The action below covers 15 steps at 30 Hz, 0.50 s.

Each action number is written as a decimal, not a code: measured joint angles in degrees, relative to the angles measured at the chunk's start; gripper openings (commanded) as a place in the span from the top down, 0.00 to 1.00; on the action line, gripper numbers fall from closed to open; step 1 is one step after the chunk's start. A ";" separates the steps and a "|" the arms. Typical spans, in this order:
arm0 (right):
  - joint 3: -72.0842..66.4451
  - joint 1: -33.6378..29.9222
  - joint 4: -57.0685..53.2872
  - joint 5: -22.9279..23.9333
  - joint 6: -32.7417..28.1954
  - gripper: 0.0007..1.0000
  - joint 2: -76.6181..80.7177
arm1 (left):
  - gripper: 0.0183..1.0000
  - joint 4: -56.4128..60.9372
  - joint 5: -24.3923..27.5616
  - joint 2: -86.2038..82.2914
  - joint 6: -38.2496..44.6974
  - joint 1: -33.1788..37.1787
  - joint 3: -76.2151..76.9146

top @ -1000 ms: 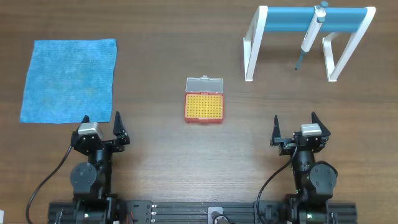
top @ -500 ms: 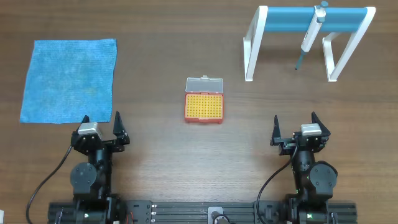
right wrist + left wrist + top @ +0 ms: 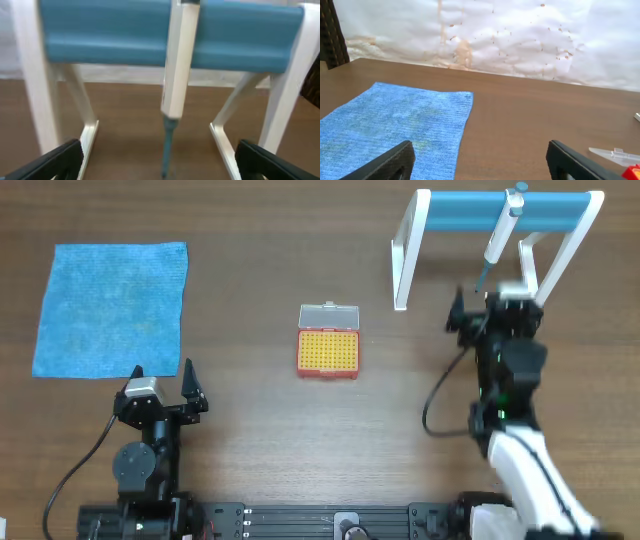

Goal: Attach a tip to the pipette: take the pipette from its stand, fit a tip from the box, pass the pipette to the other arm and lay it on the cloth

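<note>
The white pipette (image 3: 497, 235) hangs upright from the blue bar of its white stand (image 3: 545, 212) at the back right, its dark shaft pointing down. My right gripper (image 3: 493, 300) is open just in front of the stand, and the pipette (image 3: 177, 65) stands centred between and beyond its fingers (image 3: 60, 160), apart from them. The orange tip box (image 3: 328, 352), lid open, sits mid-table. The blue cloth (image 3: 110, 308) lies flat at the back left. My left gripper (image 3: 162, 372) is open and empty near its base, facing the cloth (image 3: 395, 125).
The stand's white legs (image 3: 35, 90) rise on both sides of the pipette. The tip box's clear lid (image 3: 615, 154) shows beside the left gripper's finger. Bare wooden table (image 3: 330, 440) spreads between the box and the arm bases.
My right arm has reached from its place near its base up to the stand, with its open gripper now in front of the pipette. The left arm has not moved.
</note>
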 measured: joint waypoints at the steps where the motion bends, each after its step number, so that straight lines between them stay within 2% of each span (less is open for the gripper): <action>1: 3.41 0.00 0.66 1.05 0.02 0.02 4.22 | 0.15 0.07 0.00 0.00 0.00 0.00 0.02; 6: 11.89 0.00 8.28 3.72 0.11 0.02 18.67 | 0.15 0.04 0.02 -0.02 0.00 0.00 0.00; 13: 22.80 0.00 9.20 3.85 1.60 0.02 32.61 | 0.15 0.02 0.00 -0.02 0.00 0.00 0.00; 14: 23.63 0.00 9.25 3.85 1.90 0.24 33.70 | 0.15 0.02 0.00 -0.02 0.00 0.00 0.00; 15: 23.71 0.00 9.22 3.85 2.03 0.26 33.90 | 0.15 0.02 0.00 -0.02 0.00 0.00 0.00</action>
